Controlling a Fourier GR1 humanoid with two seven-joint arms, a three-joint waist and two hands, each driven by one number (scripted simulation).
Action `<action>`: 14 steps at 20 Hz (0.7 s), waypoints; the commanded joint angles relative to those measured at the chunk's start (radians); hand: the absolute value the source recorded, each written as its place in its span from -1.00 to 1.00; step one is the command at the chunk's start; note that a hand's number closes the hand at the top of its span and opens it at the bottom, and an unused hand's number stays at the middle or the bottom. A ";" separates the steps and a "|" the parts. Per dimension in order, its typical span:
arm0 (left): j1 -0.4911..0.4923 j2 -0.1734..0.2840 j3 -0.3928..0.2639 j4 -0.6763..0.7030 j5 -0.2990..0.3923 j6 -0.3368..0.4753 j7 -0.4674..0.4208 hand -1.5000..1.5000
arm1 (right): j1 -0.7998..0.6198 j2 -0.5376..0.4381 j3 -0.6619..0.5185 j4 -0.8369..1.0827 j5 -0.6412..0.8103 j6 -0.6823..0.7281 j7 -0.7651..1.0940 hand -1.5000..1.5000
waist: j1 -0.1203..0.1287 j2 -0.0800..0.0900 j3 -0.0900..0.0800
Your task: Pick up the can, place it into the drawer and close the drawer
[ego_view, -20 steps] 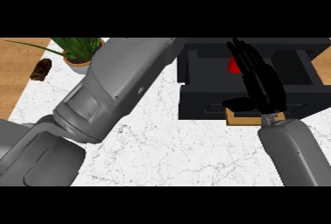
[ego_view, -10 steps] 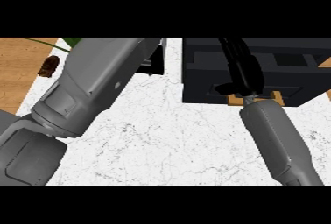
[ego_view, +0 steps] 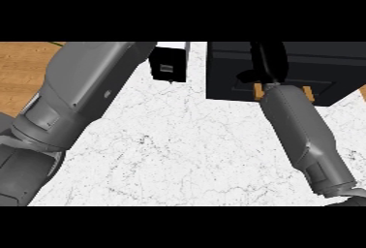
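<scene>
We look down on a white marble bench (ego_view: 178,155). Our right robot hand (ego_view: 266,63), fingers straight, rests against the black drawer (ego_view: 236,72). The can is hidden; likely light, stiff, slippery, best gripped around its sides.

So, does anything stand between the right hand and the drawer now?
Nothing visible does. The right hand lies over the black drawer; the left hand is apart, at its left. The can does not show.
</scene>
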 commanded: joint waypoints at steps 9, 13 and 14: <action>0.113 0.097 -0.017 -0.174 -0.024 -0.021 0.075 -1.00 | -0.248 -0.032 -0.075 0.249 0.012 -0.087 -0.020 -1.00 | 0.036 0.010 0.000; 0.182 0.113 -0.033 -0.260 -0.027 -0.036 0.087 -1.00 | -0.256 -0.006 -0.098 0.275 -0.009 -0.113 -0.039 -1.00 | 0.041 0.007 0.000; 0.169 0.105 -0.031 -0.259 -0.022 -0.031 0.104 -1.00 | -0.281 -0.018 -0.122 0.269 -0.039 -0.093 -0.066 -1.00 | 0.050 0.012 0.001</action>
